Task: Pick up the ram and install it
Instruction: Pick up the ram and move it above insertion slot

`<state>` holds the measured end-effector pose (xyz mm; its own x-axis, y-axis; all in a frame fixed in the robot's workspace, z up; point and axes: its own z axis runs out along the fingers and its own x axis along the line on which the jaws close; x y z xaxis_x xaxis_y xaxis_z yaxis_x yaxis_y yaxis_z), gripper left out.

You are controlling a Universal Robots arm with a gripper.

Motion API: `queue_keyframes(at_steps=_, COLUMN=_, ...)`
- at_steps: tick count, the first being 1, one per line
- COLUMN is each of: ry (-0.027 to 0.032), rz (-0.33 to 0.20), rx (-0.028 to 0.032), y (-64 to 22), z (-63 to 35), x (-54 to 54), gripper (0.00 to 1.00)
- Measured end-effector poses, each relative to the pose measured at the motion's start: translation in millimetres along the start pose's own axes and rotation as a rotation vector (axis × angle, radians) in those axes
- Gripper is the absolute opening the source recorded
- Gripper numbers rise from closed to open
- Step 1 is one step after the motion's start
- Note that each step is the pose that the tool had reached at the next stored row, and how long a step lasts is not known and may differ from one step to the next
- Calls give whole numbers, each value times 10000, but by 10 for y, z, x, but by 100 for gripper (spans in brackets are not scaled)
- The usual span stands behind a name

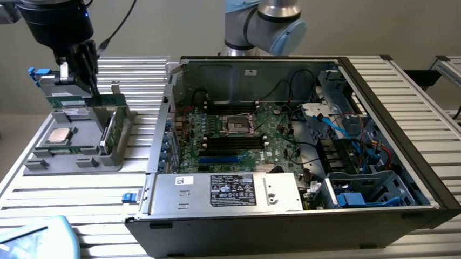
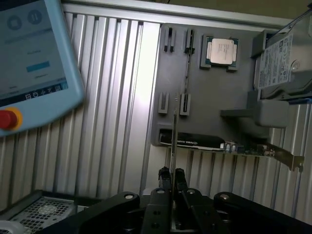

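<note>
Jaws pinch the ram [image 1: 72,100] over the grey tray [image 1: 43,162]; carrying it level and square should suit the slot.

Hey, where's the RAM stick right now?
The RAM stick is at the exterior view's left, held by the gripper over the grey parts tray beside the open computer case.

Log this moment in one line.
fingers: shut on long dark-green ram stick | position: above grey plastic tray | install: not done
</note>
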<state>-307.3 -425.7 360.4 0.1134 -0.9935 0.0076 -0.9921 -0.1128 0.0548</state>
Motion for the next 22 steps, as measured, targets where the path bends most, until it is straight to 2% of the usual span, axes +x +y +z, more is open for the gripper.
queue_keyframes(at_steps=6, ry=-7, rz=-3, rx=-66, y=-244, z=-167, x=48, gripper=14)
queue_keyframes(at_steps=10, ry=-16, rz=-3, rx=-146, y=-392, z=-274, x=82, gripper=14)
queue_keyframes(at_steps=13, ry=-25, rz=-5, rx=-223, y=-497, z=-340, x=107, gripper=14)
queue_keyframes(at_steps=22, ry=-61, rz=-11, rx=-539, y=-800, z=-462, x=179, gripper=14)
